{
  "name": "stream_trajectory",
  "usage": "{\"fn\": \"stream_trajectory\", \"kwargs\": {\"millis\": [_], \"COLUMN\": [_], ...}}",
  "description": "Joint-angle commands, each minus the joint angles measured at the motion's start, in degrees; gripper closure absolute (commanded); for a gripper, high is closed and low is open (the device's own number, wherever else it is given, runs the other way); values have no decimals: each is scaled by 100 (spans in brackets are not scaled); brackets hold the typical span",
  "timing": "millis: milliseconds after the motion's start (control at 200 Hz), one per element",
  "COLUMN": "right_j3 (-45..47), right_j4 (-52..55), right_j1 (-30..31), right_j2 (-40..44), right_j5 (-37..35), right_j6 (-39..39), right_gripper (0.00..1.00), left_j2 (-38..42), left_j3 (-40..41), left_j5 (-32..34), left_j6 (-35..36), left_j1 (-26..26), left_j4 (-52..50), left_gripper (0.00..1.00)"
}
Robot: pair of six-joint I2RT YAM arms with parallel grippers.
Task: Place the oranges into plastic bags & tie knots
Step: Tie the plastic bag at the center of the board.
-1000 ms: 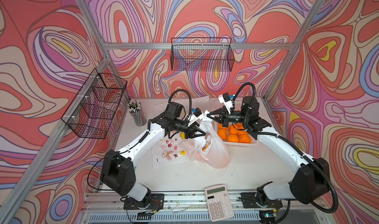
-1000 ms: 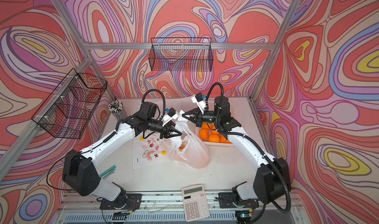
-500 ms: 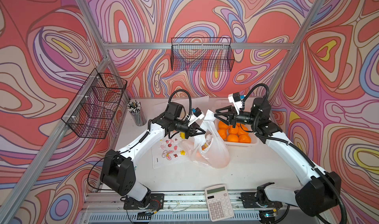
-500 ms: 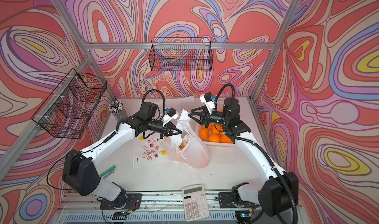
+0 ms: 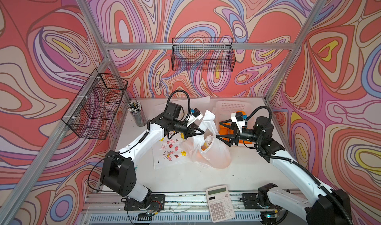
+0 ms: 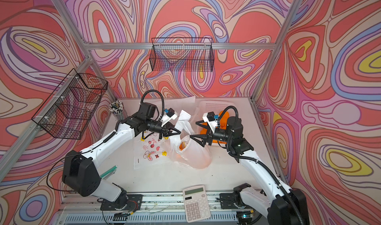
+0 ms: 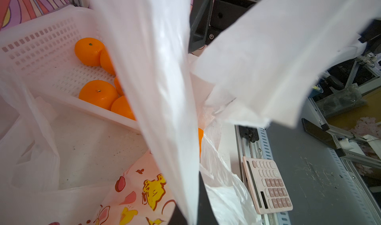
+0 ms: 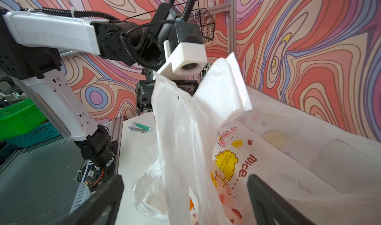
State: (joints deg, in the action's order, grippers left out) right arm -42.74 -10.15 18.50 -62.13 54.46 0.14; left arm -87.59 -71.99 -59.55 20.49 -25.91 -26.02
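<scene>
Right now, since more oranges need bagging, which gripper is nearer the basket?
Right. The right gripper is open over the basket's edge; the left gripper, shut on the bag handle, is across the bag from the basket.

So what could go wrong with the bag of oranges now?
The bag is held by one handle only, in the shut left gripper. A pull could tip it, and the orange at its open mouth might roll out. The right gripper is open and empty, and the other handle sticks up loose, so it may flop away before a grab. No knot is tied yet.
</scene>
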Motion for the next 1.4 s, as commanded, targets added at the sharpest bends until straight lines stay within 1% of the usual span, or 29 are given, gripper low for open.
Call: {"fn": "stream_trajectory", "kwargs": {"millis": [0, 35, 60, 140, 165, 205, 255, 290, 346, 506, 626, 701, 776, 927, 1027, 1177, 1332, 1397], "right_j3": [-100, -134, -161, -239, -250, -277, -316, -366, -493, -862, -1218, -1334, -1378, -1524, -1694, -1889, -2057, -2106], "right_j4": [-427, -475, -510, -540, -530, -524, -454, -321, 67, 824, 1695, 2052, 2195, 2462, 2620, 2719, 2911, 2955], "right_j1": [202, 251, 289, 327, 337, 334, 338, 338, 338, 338, 390, 472, 535, 637, 703, 786, 794, 811], "right_j2": [-248, -349, -421, -596, -630, -688, -727, -753, -755, -836, -1052, -1144, -1178, -1341, -1501, -1674, -1820, -1863], "right_j5": [17, 44, 83, 241, 281, 329, 389, 411, 426, 533, 658, 728, 798, 785, 854, 857, 803, 812], "right_j6": [-314, -318, -320, -313, -320, -314, -344, -425, -701, -1347, -1983, -2301, -2486, -2761, -2877, -3010, -3135, -3168], "right_gripper": [2, 3, 7, 23, 32, 50, 69, 85, 100, 100, 100, 100, 100, 100, 100, 100, 100, 100], "left_j2": [200, 219, 225, 277, 298, 321, 359, 386, 439, 750, 918, 911, 863, 703, 589, 455, 393, 388], "left_j3": [-174, -197, -208, -211, -211, -210, -211, -215, -228, -219, -210, -276, -332, -429, -464, -492, -509, -518], "left_j5": [-33, 9, 26, 97, 101, 105, 138, 181, 313, 838, 957, 1011, 931, 460, 445, 310, 148, 62], "left_j6": [413, 466, 506, 581, 594, 625, 648, 692, 770, 977, 1121, 1185, 1212, 1152, 1184, 1194, 1212, 1235], "left_j1": [76, 93, 111, 163, 183, 214, 250, 274, 326, 481, 524, 517, 517, 460, 333, 239, 169, 147], "left_j4": [-444, -504, -559, -631, -648, -677, -714, -775, -921, -1300, -1418, -1553, -1591, -1546, -1566, -1590, -1561, -1562], "left_gripper": [100, 100, 100, 100, 100, 100, 100, 100, 100, 100, 100, 100, 100, 100, 100, 93, 79, 75]}}
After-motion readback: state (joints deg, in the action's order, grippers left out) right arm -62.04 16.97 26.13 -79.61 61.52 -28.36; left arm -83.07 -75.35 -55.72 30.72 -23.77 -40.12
